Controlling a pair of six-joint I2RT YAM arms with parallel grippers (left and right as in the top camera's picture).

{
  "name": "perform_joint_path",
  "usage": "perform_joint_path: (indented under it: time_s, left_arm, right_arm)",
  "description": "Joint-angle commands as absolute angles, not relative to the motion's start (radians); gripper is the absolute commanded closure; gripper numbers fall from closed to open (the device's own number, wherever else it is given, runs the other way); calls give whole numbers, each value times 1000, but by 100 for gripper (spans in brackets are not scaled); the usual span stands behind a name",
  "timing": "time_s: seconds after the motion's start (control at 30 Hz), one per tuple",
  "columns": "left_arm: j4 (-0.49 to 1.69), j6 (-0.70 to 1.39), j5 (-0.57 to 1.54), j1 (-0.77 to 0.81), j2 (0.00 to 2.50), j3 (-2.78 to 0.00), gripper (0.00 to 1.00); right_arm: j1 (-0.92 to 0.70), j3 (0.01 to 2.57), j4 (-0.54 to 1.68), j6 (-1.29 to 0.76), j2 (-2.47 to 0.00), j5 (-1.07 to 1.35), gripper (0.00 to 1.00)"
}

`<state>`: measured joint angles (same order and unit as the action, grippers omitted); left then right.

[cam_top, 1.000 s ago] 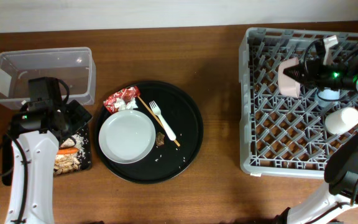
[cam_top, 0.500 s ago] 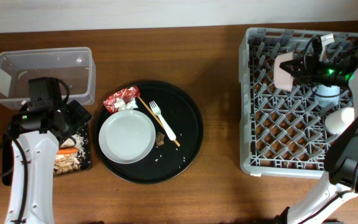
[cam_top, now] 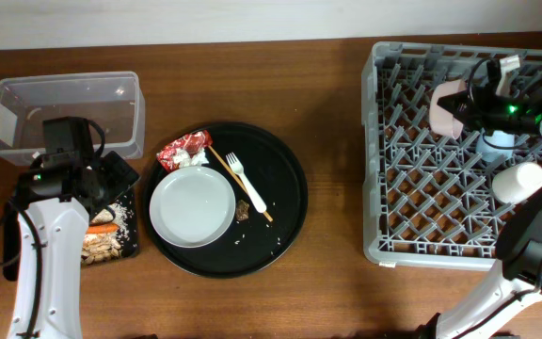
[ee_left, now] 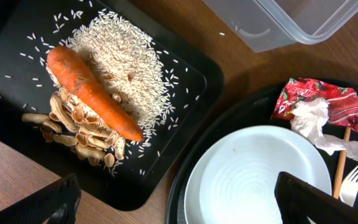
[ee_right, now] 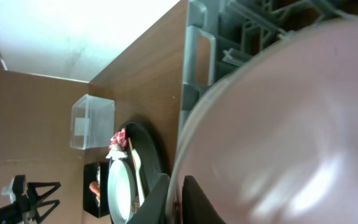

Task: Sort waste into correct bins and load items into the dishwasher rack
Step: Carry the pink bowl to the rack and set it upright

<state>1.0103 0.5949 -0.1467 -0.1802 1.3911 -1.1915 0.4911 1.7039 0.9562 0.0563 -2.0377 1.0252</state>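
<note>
Grips the pinkish-white bowl (ee_right: 291, 124) by the rim in the right gripper (ee_right: 178, 199), tipped on edge over the dishwasher rack (cam_top: 412, 188) beneath, likely for slotting upright. Holds left gripper (ee_left: 179, 202) wide apart, with carrot (ee_left: 92, 93) just ahead.

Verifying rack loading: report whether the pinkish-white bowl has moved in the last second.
Yes. The pinkish-white bowl shifted slightly right, away from the dishwasher rack's left wall, in the right gripper's hold.

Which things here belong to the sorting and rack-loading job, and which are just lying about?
Job: carrot, rice, peanut shells, wrapper, clear tub, flat black tray, plate, fork, bowl, blue cup, white cup, rack.
Lying about: round black tray, wooden stick.
</note>
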Motion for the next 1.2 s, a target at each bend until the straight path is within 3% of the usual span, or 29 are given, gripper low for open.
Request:
perform_joint_path:
  time_s: [0.0, 0.07, 0.3, 0.63, 0.7, 0.97, 1.17]
  left_arm:
    - [1012, 590, -147, -184, 1374, -1211, 1]
    - [1011, 590, -147, -184, 1374, -1211, 1]
    - [1012, 590, -147, -184, 1374, -1211, 1]
    - [1011, 590, -147, -184, 1374, -1211, 1]
    - [1012, 590, -147, -184, 1374, -1211, 1]
    - [1011, 590, -147, -184, 1374, -1211, 1]
    - [1011, 590, -147, -184, 1374, -1211, 1]
  right_arm:
    - [519, 1683, 982, 39, -2072, 879, 91]
    - [519, 1684, 988, 40, -2072, 911, 96]
    - [517, 1684, 965, 43, -2072, 1325, 96]
    - [517, 1683, 1008, 43, -2072, 1113, 96]
    - [518, 1683, 1015, 43, -2072, 1043, 91]
    - [519, 1689, 1037, 15, -2072, 945, 89]
    - [519, 1791, 1145, 10, -2065, 898, 76]
